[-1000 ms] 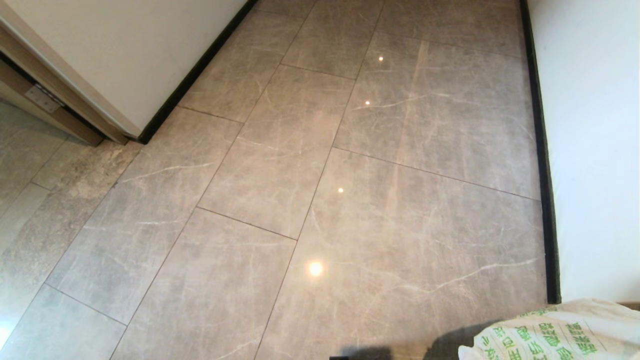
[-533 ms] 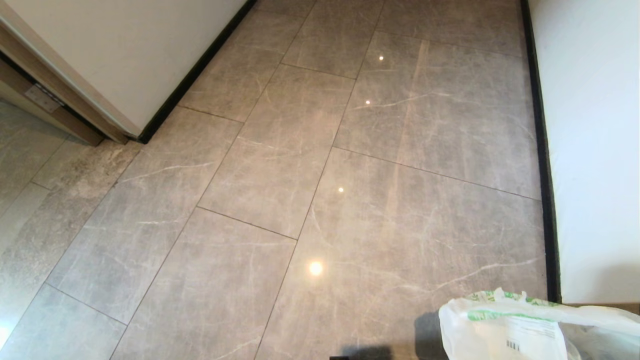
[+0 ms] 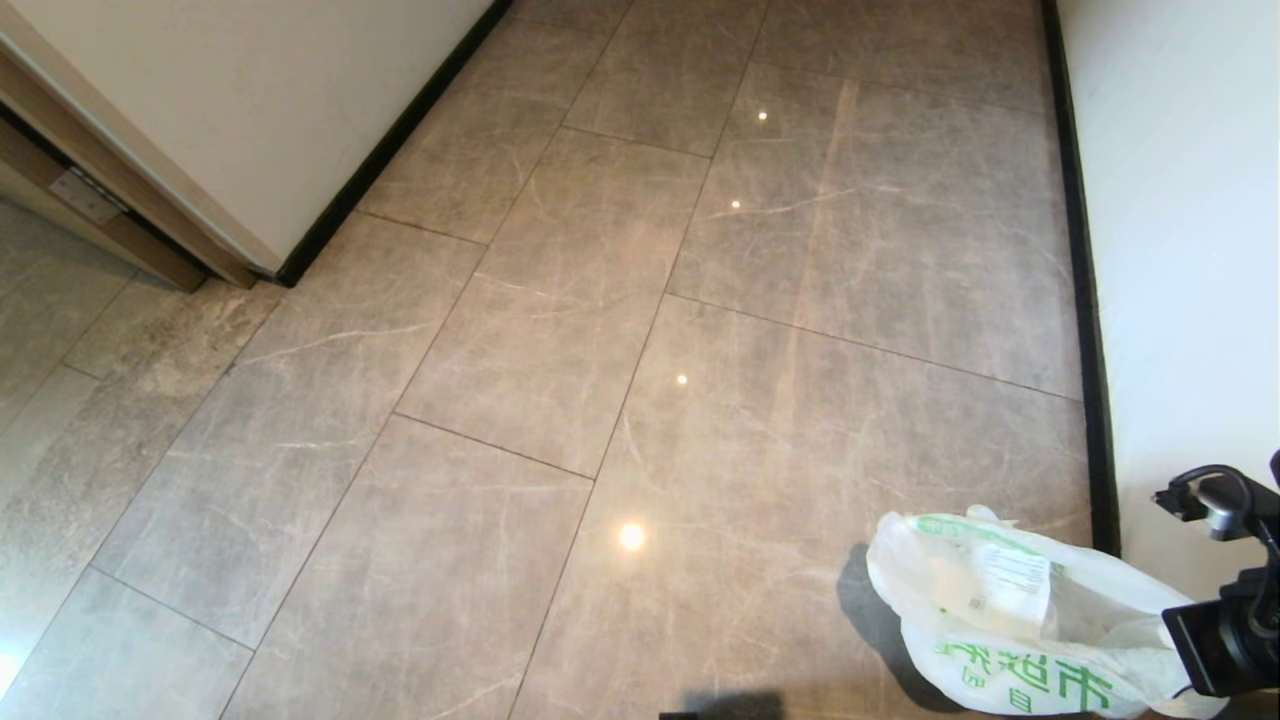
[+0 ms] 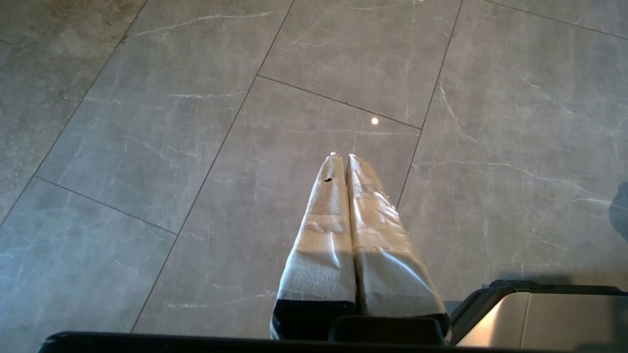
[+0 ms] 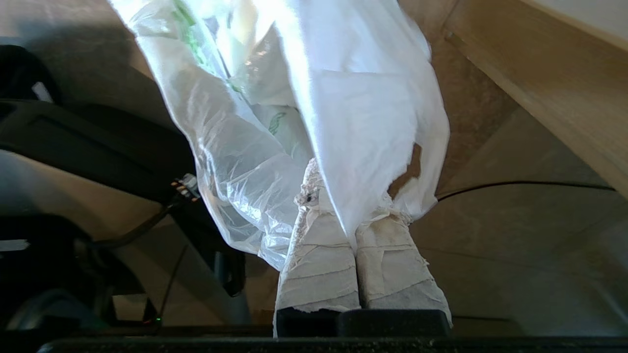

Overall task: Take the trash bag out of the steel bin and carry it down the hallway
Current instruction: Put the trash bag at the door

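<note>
The right gripper (image 5: 351, 215), clamped on the white crinkly plastic trash bag (image 3: 1010, 625), is swinging it further into view at the lower right; carrying is under way.

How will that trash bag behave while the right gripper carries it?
Probably floppy: the trash bag drapes in thin crinkled folds from the right gripper, shut on its film. A ragged hole near the grip suggests it may tear. Likely light, and apt to swing.
</note>
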